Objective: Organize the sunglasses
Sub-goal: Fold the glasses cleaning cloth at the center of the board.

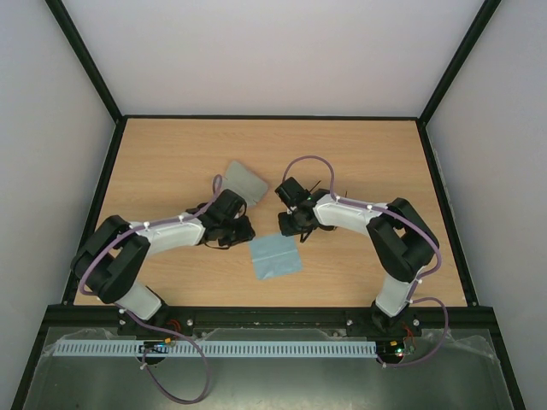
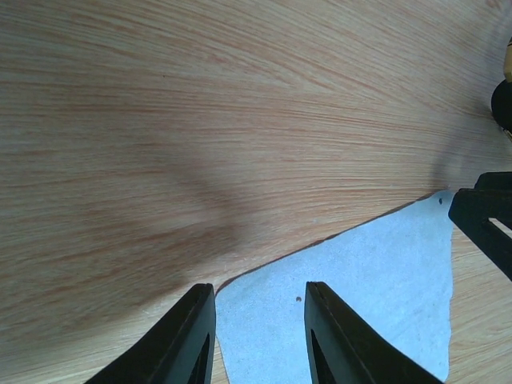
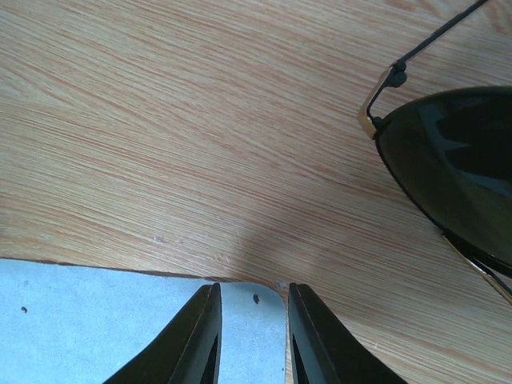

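Observation:
The sunglasses (image 3: pixel 456 160) lie on the wood, showing one dark oval lens and a thin wire arm at the right of the right wrist view. In the top view only a slim arm (image 1: pixel 314 187) sticks out behind the right wrist. The light blue cloth (image 1: pixel 275 256) lies flat between both grippers. My left gripper (image 1: pixel 244 231) is open low over the cloth's left corner (image 2: pixel 360 288), and its fingers (image 2: pixel 192 336) hold nothing. My right gripper (image 1: pixel 289 226) is open, with the cloth's far corner (image 3: pixel 248 308) between its fingers (image 3: pixel 200 336).
An oblong angular case (image 1: pixel 245 179) lies behind the left gripper. The right gripper's dark finger (image 2: pixel 484 220) shows at the right edge of the left wrist view. A black frame (image 1: pixel 111 171) borders the wooden table.

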Controlling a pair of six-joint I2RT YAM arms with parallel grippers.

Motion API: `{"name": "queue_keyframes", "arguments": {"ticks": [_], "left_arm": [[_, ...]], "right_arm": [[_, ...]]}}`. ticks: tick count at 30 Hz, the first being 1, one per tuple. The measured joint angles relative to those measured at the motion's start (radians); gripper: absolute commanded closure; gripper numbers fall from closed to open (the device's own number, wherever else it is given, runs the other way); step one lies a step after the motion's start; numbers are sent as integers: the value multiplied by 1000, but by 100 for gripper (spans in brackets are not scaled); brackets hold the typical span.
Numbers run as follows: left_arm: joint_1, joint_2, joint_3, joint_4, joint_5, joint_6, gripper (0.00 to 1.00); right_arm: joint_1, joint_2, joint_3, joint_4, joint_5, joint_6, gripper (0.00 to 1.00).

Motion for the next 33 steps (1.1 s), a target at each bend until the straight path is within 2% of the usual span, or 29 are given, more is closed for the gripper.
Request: {"name": "queue_keyframes", "arguments": {"ticks": [20, 26, 33], "left_arm": [[-48, 0, -24, 2, -26, -18, 67], [-48, 14, -24, 7, -33, -19, 74], [-48, 26, -23, 17, -38, -22, 85]], "right_arm": [[0, 0, -6, 3, -10, 0, 75], [0, 14, -9, 4, -8, -1, 76], [0, 26, -9, 21, -1, -5, 83]]}}
